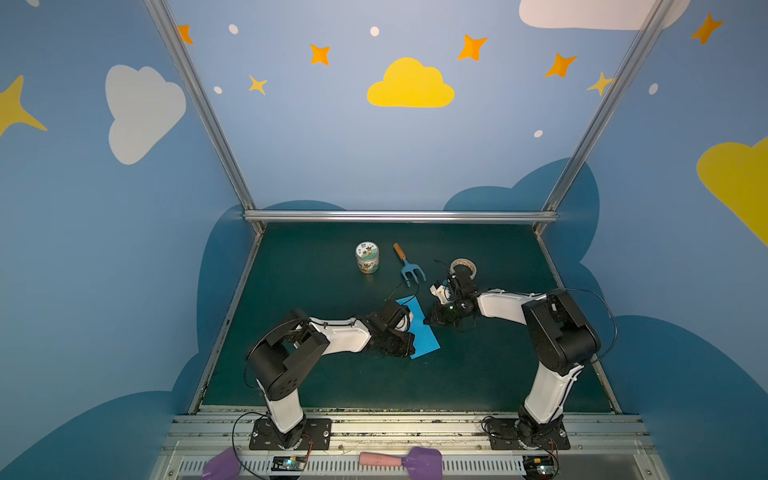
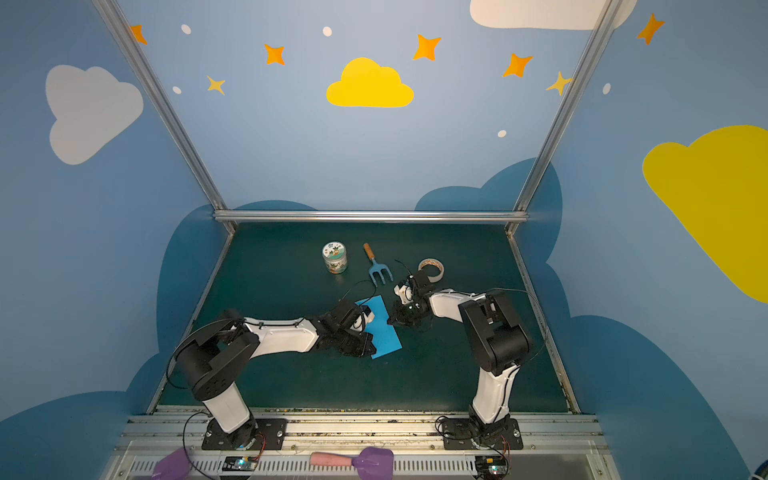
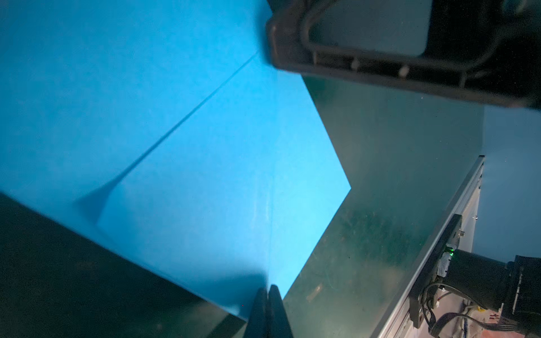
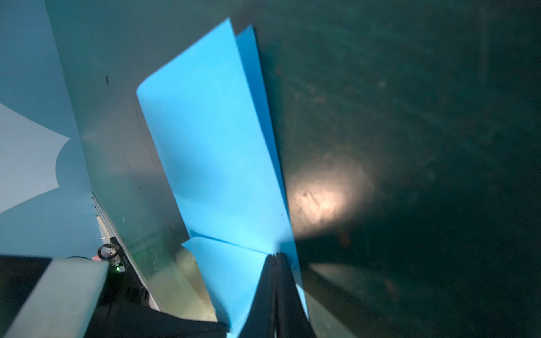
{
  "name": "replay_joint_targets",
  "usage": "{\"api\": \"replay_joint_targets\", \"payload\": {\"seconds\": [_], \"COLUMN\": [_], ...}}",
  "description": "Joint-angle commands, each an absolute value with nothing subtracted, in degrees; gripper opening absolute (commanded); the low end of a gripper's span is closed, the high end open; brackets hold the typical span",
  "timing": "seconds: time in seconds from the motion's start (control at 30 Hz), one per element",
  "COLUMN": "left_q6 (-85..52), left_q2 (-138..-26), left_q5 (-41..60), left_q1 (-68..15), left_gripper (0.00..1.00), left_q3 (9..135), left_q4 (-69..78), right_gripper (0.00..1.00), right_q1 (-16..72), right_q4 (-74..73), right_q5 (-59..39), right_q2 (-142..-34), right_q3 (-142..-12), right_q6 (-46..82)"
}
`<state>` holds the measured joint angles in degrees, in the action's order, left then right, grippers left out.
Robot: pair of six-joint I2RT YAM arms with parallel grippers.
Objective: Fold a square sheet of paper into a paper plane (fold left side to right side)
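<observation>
Matte blue walls [image 1: 316, 158] with cut-out clouds and stars enclose a dark green, scuffed tabletop [image 1: 332, 374]. At its middle lies the square sheet of paper [image 1: 424, 336], thin, sky-blue and folded into a creased oblong. The left gripper [image 3: 268, 289] and right gripper [image 4: 275, 256] are both closed, tips touching the sheet; I cannot tell whether they pinch it or press on it.

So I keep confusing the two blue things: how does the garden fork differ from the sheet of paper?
The fork has three prongs and a brown wooden handle; the paper is a thin folded sheet with straight edges. The fork is a duller blue; the paper is bright sky blue all over. The fork lies farther back on the table; the paper lies nearer the front. Both are blue and rest on the green surface.
</observation>
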<state>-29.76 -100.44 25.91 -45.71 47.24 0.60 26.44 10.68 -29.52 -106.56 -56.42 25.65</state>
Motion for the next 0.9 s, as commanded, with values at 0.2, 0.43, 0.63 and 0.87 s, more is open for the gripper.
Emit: {"api": "replay_joint_targets", "payload": {"seconds": [0.2, 0.43, 0.63, 0.87], "left_q6": [-28.89, -28.74, -28.68, -28.23], "left_q2": [-100.99, -100.66, -100.52, -100.88], "left_q5": [26.39, 26.28, 26.36, 26.46], "left_q1": [-46.07, -46.14, -46.21, -46.23], "left_gripper": [0.04, 0.04, 0.04, 0.04], "left_q3": [46.99, 47.19, 47.28, 48.05], "left_q4": [-3.91, -3.96, -4.04, -4.91], "right_gripper": [0.0, 0.0, 0.0, 0.0], "right_q1": [21.93, 22.31, 28.55, 33.71], "right_q4": [17.53, 18.43, 19.27, 17.78], "right_q5": [-18.9, -23.04, -23.42, -22.76], "right_q2": [-109.05, -99.65, -96.39, -100.52], "right_q3": [-55.25, -54.4, -55.84, -58.95], "right_q6": [23.2, 25.27, 27.08, 29.25]}}
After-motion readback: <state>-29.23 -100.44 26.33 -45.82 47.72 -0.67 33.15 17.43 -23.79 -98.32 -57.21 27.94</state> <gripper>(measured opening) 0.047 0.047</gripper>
